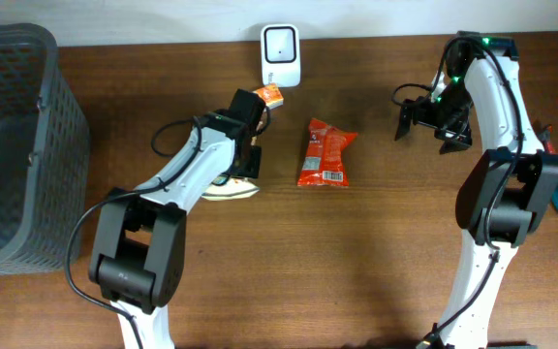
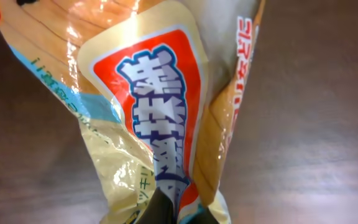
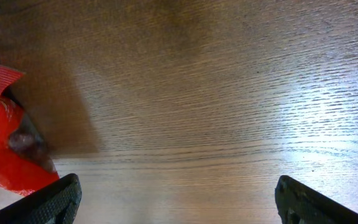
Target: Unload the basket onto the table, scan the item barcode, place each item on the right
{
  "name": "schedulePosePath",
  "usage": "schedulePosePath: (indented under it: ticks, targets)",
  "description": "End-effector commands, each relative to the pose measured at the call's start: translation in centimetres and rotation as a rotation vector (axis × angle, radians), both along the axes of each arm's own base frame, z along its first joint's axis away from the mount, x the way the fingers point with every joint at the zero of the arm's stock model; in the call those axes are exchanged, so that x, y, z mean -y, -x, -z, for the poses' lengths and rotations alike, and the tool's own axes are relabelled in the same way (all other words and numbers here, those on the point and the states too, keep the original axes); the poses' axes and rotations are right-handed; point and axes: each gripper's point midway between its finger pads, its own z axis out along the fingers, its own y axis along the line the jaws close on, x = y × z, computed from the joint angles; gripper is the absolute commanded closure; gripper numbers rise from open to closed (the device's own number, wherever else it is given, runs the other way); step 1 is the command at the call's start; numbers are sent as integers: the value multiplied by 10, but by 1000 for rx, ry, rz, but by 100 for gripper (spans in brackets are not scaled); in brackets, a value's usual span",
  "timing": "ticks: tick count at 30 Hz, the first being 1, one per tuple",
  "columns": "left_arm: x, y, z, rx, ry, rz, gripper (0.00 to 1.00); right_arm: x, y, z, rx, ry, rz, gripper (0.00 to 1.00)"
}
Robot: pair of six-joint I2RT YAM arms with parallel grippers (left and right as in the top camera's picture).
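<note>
Left fingers (image 2: 164,210) shut tight, pinching end of snack bag (image 2: 166,99) (cream and orange, big blue letters). Left gripper (image 1: 253,105) holds bag well in front of white scanner (image 1: 281,54), near middle of table. Right gripper (image 3: 179,205) wide apart, holding nothing, bare wood under it. Red bag (image 1: 325,152) lies flat between two arms, not touched. Grey basket (image 1: 17,145) at far left.

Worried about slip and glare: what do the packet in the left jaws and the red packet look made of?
Held packet: seemingly thin glossy plastic film; bright highlights, sharp crinkles. Red packet: probably similar film; creased, pinched ends, though gloss is unclear.
</note>
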Motion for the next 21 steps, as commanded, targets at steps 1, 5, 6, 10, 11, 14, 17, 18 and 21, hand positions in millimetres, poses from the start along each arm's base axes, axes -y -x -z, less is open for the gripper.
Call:
schedulePosePath:
  ticks: [1,5,6,10,11,14,17,18,21]
  targets:
    - [63,4,-60,-20,389,86,100,-2,-5,-16,47,-11,-9,2]
    - [87,8,-113,-22,687,147,100,-2,-5,-16,47,-11,-9,2]
    - [89,10,-118,-48,750,151,100,-2,-5,-16,47,-11,-9,2]
    - [93,22,-108,-165,916,142,100,-2,-5,-16,47,-11,-9,2]
    - [95,25,-103,-194,955,142,100,-2,-5,-16,47,-11,-9,2]
    - [105,36,-76,-282,1065,149,100,-2,-5,-16,47,-11,-9,2]
    - [113,39,-58,-342,1154,158,99,-2,-5,-16,47,-11,-9,2]
    - [112,37,-50,-342,1135,149,94,-2,-5,-16,47,-11,-9,2]
    - [102,30,-24,-315,1017,109,82,-2,-5,-16,47,-11,-9,2]
